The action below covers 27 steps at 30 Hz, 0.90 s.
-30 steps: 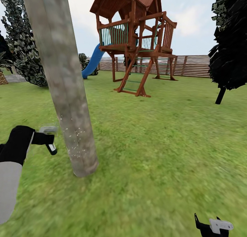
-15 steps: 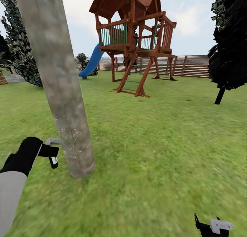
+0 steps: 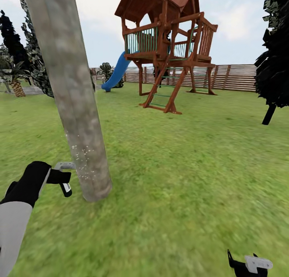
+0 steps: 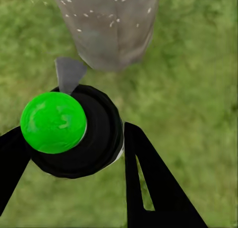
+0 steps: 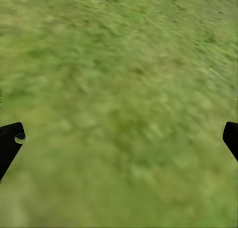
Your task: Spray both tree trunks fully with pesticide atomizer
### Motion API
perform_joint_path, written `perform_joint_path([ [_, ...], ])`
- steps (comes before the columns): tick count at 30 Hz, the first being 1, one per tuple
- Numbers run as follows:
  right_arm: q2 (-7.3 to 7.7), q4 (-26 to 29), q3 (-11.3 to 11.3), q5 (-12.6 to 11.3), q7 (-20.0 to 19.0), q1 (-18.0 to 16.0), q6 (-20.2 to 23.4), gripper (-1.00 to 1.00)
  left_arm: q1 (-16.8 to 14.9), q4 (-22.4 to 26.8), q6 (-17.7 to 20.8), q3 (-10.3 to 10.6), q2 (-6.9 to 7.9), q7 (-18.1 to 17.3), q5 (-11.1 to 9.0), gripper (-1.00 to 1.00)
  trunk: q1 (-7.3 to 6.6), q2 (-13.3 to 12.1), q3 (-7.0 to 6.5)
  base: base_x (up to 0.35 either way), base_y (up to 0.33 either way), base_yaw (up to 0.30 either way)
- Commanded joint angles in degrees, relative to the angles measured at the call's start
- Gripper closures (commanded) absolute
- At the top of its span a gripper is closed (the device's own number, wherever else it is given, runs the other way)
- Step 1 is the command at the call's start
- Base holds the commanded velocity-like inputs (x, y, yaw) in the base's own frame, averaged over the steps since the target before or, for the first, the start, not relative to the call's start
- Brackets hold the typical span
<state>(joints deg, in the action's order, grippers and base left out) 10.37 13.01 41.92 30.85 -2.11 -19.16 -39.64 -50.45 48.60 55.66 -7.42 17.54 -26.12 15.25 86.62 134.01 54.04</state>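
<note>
One thick grey-beige tree trunk point(image 3: 74, 104) rises from the grass at the left of the head view, with white specks scattered over its lowest part. My left gripper point(image 3: 56, 176) hangs just left of the trunk's base, shut on the pesticide atomizer point(image 3: 64, 165). In the left wrist view the atomizer point(image 4: 74, 131) is a black round body with a bright green cap. It sits between my black fingers point(image 4: 148, 183), and its grey nozzle points at the speckled trunk point(image 4: 109, 29). My right gripper point(image 3: 247, 265) is low at the right, open over bare grass point(image 5: 119, 99).
A wooden playhouse point(image 3: 168, 48) with a blue slide point(image 3: 116, 72) stands ahead on the lawn. The slatted fence point(image 3: 237, 77) runs behind it. A dark columnar tree point(image 3: 277, 64) stands at the right, and more dark trees point(image 3: 24, 56) at the far left.
My left gripper with the atomizer has dropped lower and come nearer to the trunk's base. The head view has then shifted, sliding the whole scene to the right. The right gripper is unmoved.
</note>
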Motion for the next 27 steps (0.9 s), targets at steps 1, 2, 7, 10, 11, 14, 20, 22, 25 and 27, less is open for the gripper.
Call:
perform_joint_path([
  [1, 0.0, 0.0, 0.0, 0.0, 0.0, 0.0, 0.0, -1.0, 0.0, -0.04, -0.13, 0.06, -0.01, 0.12, -0.96, 1.0, 0.0, 0.0, 0.0, 0.079, -0.271, 0.277],
  [2, 0.0, 0.0, 0.0, 0.0, 0.0, -0.02, 0.0, -1.0, 0.0, -0.08, -0.18, 0.11, -0.04, 0.24, -1.84, 1.0, 0.0, 0.0, 0.0, 0.085, -0.272, 0.277],
  [7, 0.0, 0.0, 0.0, 0.0, 0.0, 0.0, 0.0, -1.0, 0.0, -0.09, -0.2, 0.21, 0.03, 0.36, -2.0, 1.0, 0.0, 0.0, 0.0, 0.104, -0.272, 0.208],
  [10, 0.07, 0.01, 0.02, 0.0, 0.0, 0.0, 0.0, -1.0, 0.0, -0.1, -0.2, 0.29, 0.03, 0.43, -1.83, 1.0, 0.0, 0.0, 0.0, 0.118, -0.272, 0.013],
  [11, 0.08, 0.03, 0.01, 0.0, 0.0, -0.02, 0.0, -1.0, 0.0, -0.11, -0.2, 0.3, 0.03, 0.45, -1.82, 1.0, 0.0, 0.0, 0.0, 0.114, -0.271, 0.002],
  [14, 0.17, 0.08, 0.01, 0.0, 0.0, 0.0, 0.0, -1.0, 0.0, -0.13, -0.2, 0.34, 0.11, 0.45, -1.72, 1.0, 0.0, 0.0, 0.0, 0.102, -0.271, 0.0],
  [20, 0.18, 0.07, 0.0, 0.0, 0.0, 0.0, 0.0, -1.0, 0.01, -0.18, -0.11, 0.31, 0.2, 4.0, -1.66, 1.0, 0.0, 0.0, 0.0, 0.084, -0.272, 0.0],
  [22, 0.18, 0.08, 0.0, 0.0, 0.0, 0.0, 0.0, -1.0, 0.02, -0.18, -0.04, 0.34, 0.14, 6.16, -1.78, 1.0, 0.0, 0.0, 0.0, 0.076, -0.272, 0.0],
  [25, 0.18, 0.09, 0.0, 0.0, 0.0, 0.0, 0.0, -1.0, 0.04, -0.19, -0.02, 0.38, 0.12, 6.59, -1.8, 1.0, 0.0, 0.0, 0.0, 0.076, -0.272, 0.02],
  [27, 0.11, 0.09, 0.0, -0.06, 0.07, 0.0, 0.0, -1.0, 0.01, -0.25, -0.02, 0.34, 0.12, 6.68, -1.8, 1.0, 0.0, 0.0, 0.0, 0.075, -0.272, 0.195],
])
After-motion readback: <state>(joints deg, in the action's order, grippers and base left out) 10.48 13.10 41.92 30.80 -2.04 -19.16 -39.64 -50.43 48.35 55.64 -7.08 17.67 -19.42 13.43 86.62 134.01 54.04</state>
